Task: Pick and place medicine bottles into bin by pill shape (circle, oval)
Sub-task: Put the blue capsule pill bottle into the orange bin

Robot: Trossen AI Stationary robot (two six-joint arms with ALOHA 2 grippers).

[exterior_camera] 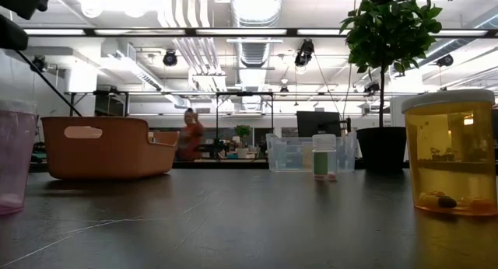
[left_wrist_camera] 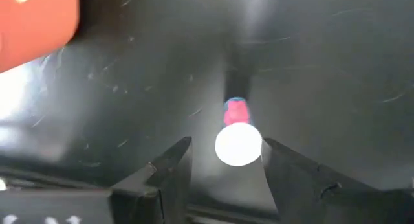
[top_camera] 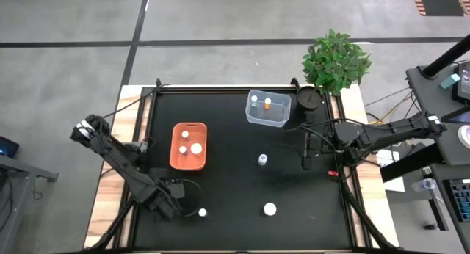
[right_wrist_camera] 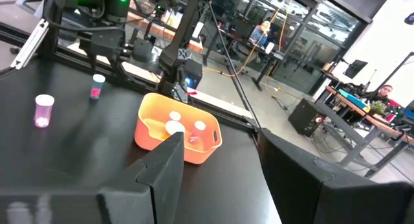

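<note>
Near the table's front edge, we see the left gripper [left_wrist_camera: 226, 162] spread around a white-capped bottle [top_camera: 203, 212], not pinching. Farther back sit the orange bin [top_camera: 175, 145] and clear bin [top_camera: 283, 116]. By the right edge, the right gripper [top_camera: 307, 153] hovers, fingers parted, empty.

The table top [top_camera: 235, 173] is a matt black sheet, finely scratched and faintly reflective, edged with pale wood [top_camera: 132, 107]. The orange bin [top_camera: 189, 146] is smooth opaque plastic. The clear bin [top_camera: 267, 109] is glossy transparent plastic. The amber bottle [exterior_camera: 449, 154] is translucent plastic under a white cap. The left gripper [left_wrist_camera: 226, 175] fingers [left_wrist_camera: 169, 172] look matt, dark, hard.
</note>
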